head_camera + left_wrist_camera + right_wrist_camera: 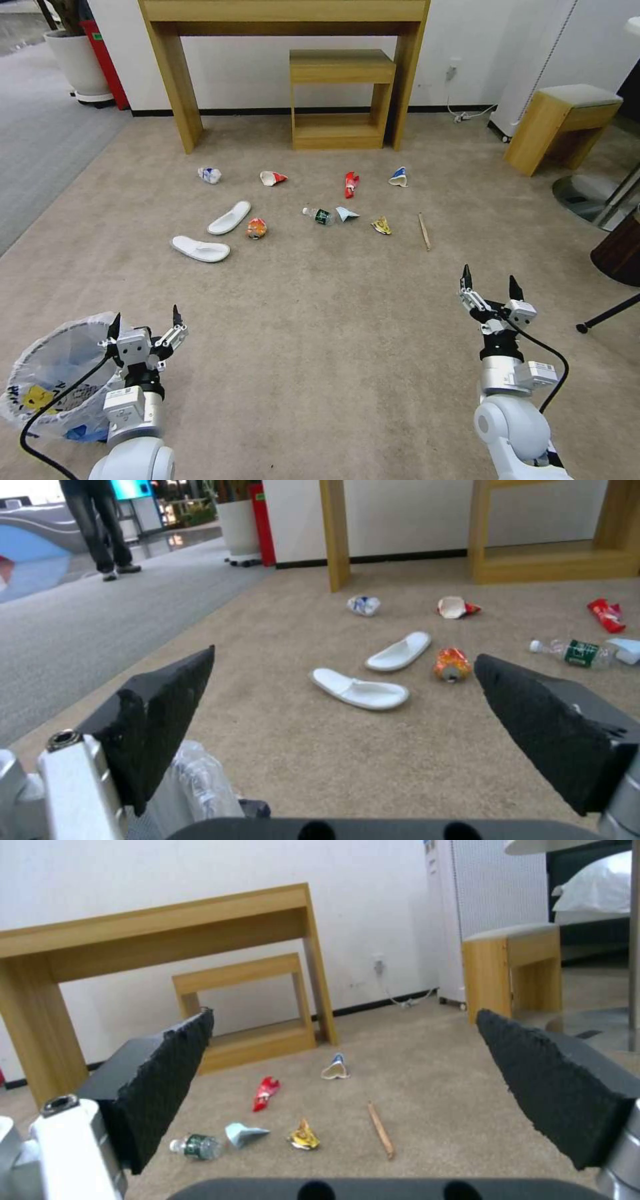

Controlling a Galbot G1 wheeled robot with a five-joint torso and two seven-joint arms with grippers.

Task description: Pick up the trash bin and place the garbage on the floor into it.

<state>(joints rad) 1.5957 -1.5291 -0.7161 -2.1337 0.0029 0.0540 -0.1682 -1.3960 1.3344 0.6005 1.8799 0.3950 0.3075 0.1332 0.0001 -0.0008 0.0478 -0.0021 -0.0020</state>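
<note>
Trash bin [50, 373]: standing on the carpet at the near left, touching or just beside the left arm; white bag liner crinkling over the rim, blue and yellow patches showing through; not yet lifted.
Left gripper [145, 321]: hovering just beside the bin rim, toward the middle of the floor; fingers spread wide, holding nothing.
Step in hand: judging as reaching for the bin. Bringing the spread fingers over the rim, pinching wall and liner together, avoiding a grip on loose bag alone, since thin plastic is likely slipping or tearing.
Right gripper [488, 280]: hanging over bare carpet at the near right; fingers parted, empty.
Garbage: lying well ahead of both arms, scattered in a loose band. Two white slippers [213, 233] lying nearest the left side, orange crushed can just beside them; small bottle [318, 215], pale blue scrap [346, 213] and yellow wrapper [381, 225] lying in the middle; wooden stick [424, 231] lying to the right; crushed cups [273, 177] and red wrapper [351, 184] lying farther back.
Floor [320, 333]: beige short-pile carpet, flat, bare between arms and litter; grey carpet bordering at the far left.
Room: wooden desk [287, 20] standing against the white wall, low shelf unit [340, 100] sitting under it; stool [563, 123] standing at the right; white planter [77, 60] standing at the far left.
</note>
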